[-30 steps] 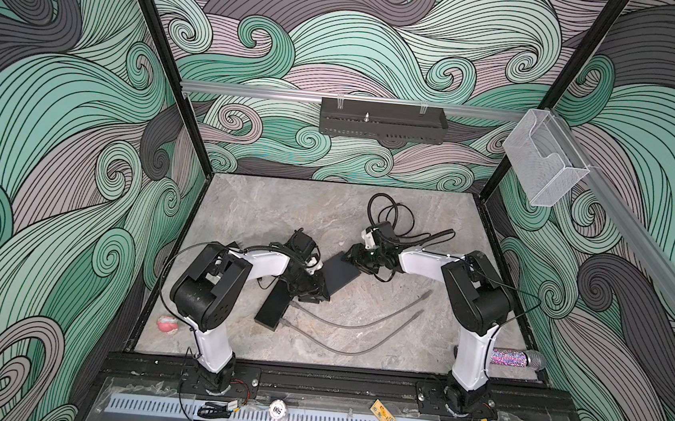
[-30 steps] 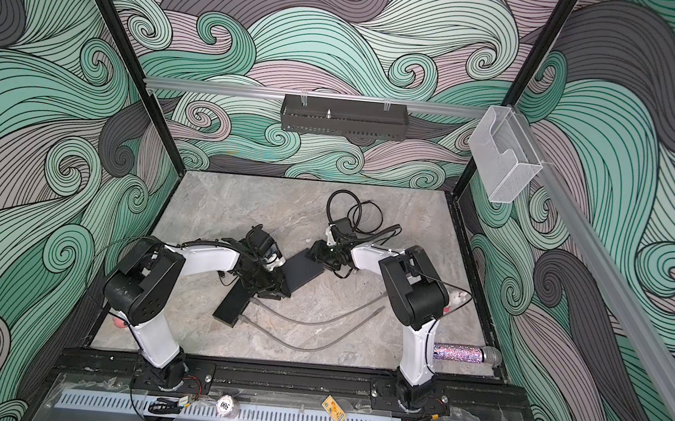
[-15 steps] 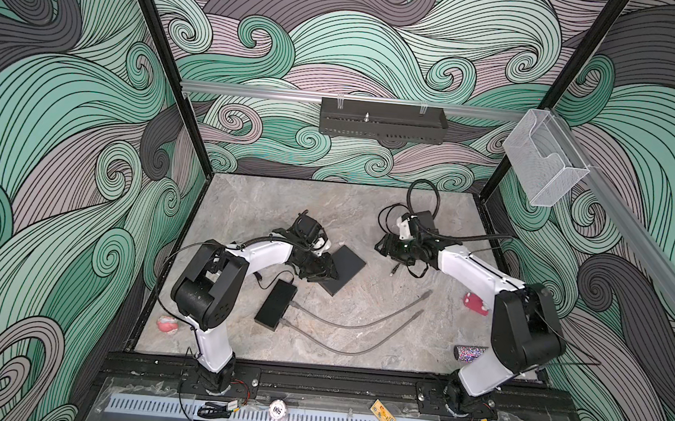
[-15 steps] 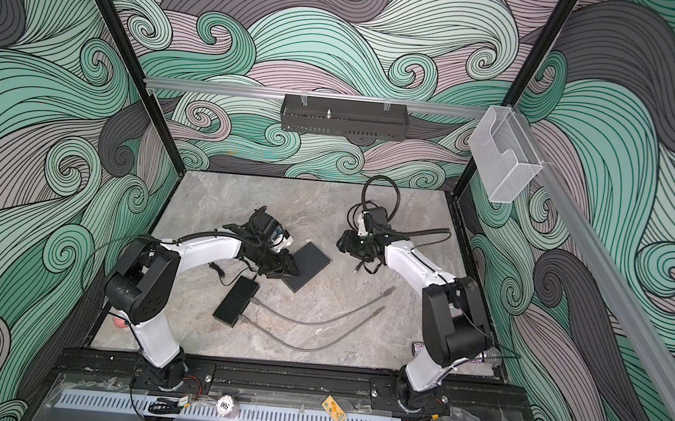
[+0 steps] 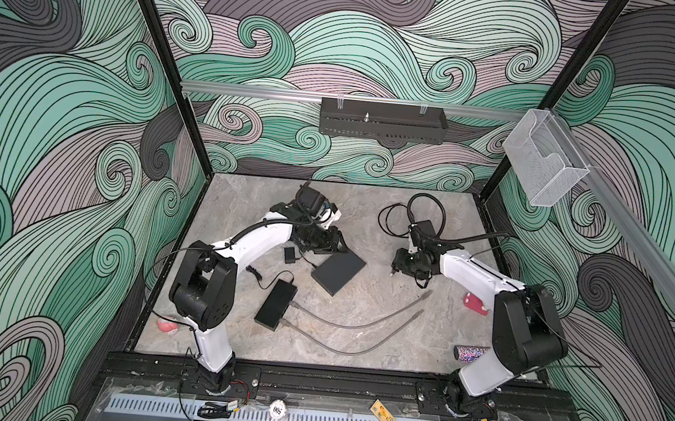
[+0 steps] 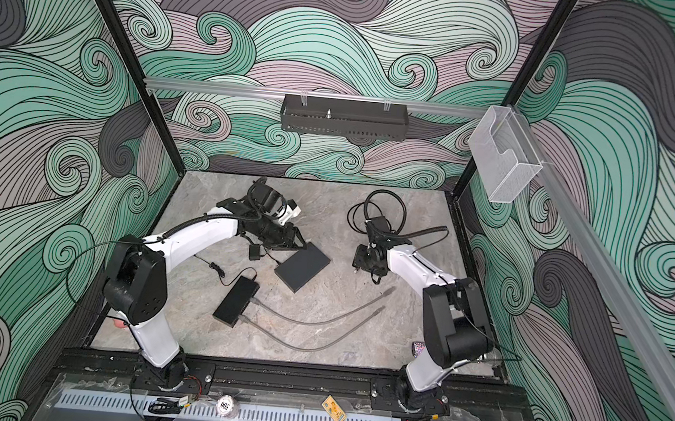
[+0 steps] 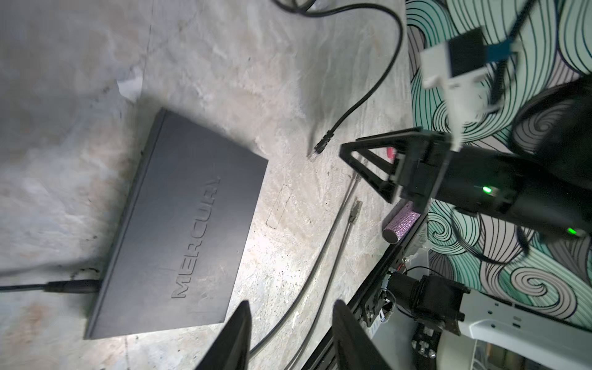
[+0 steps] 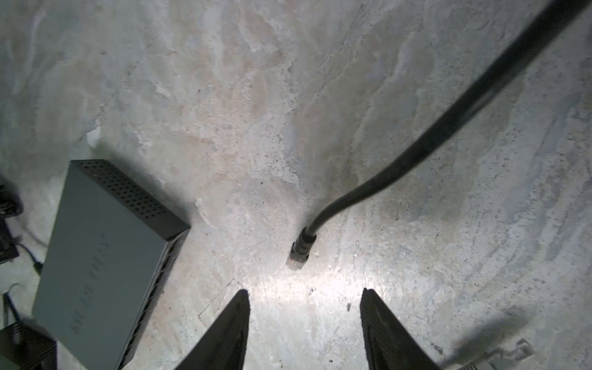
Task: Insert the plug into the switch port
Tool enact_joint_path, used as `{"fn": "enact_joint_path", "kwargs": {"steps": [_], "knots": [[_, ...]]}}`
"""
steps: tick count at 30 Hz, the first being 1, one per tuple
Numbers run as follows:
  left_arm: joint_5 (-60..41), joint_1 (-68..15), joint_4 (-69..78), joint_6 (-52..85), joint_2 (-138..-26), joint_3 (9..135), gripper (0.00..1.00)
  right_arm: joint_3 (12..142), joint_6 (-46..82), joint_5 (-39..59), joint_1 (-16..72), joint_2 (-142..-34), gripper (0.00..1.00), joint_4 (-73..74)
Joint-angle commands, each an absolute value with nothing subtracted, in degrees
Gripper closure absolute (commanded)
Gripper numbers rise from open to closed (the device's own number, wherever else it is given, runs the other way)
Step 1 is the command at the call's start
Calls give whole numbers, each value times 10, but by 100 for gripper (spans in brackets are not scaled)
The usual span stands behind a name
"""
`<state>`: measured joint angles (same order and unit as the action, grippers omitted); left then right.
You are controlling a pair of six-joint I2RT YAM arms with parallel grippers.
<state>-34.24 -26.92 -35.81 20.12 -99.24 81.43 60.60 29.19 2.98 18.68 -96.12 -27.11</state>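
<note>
The switch (image 5: 339, 271) is a flat dark box marked MERCURY (image 7: 189, 221), lying mid-table; its port side (image 8: 161, 275) faces the right arm. The plug (image 8: 298, 256) ends a black cable (image 8: 448, 121) and lies loose on the table, just ahead of my right gripper (image 8: 304, 293), whose jaws stand open and empty. The left wrist view shows the same plug (image 7: 320, 149) a short way off the switch. My left gripper (image 7: 291, 307) hovers at the switch's far corner (image 5: 335, 244), open and holding nothing.
A second black box (image 5: 276, 304) with two grey cables (image 5: 359, 326) lies nearer the front. A small black adapter (image 5: 289, 254) sits by the left arm. The black cable's coil (image 5: 410, 213) is at the back right. A red object (image 5: 475, 305) and a glittery cylinder (image 5: 471, 352) lie right.
The right gripper has drawn back to the right, away from the switch, and the cable stayed where it was. The left gripper has moved toward the back; the switch now lies further right of the second box.
</note>
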Motion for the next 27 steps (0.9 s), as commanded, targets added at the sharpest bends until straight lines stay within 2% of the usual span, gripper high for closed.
{"fn": "enact_joint_path", "kwargs": {"steps": [1, 2, 4, 8, 11, 14, 22, 24, 25, 27], "knots": [[-310, -266, -399, 140, -955, 811, 50, 641, 318, 17, 176, -999, 47, -272], [-305, -266, -382, 139, -943, 793, 47, 650, 328, 20, 175, -1010, 52, -270], [-305, -266, -346, 130, -915, 759, 37, 660, 348, 25, 173, -1027, 54, -262], [-290, -266, -318, 114, -867, 725, 33, 672, 373, 48, 172, -1040, 82, -257], [-288, -270, -293, 115, -835, 707, 31, 652, 390, 48, 173, -1005, 84, -258], [-271, -272, -277, 108, -792, 692, 33, 614, 401, 45, 173, -935, 84, -262], [-238, -312, -165, 39, -680, 599, 37, 525, 423, 111, 173, -772, 89, -251], [-216, -327, -126, 0, -651, 561, 36, 518, 411, 106, 172, -764, 86, -255], [-213, -331, -107, -12, -639, 547, 36, 520, 402, 105, 169, -769, 81, -256], [-215, -334, -66, -35, -617, 519, 36, 531, 390, 97, 159, -799, 59, -258]]}}
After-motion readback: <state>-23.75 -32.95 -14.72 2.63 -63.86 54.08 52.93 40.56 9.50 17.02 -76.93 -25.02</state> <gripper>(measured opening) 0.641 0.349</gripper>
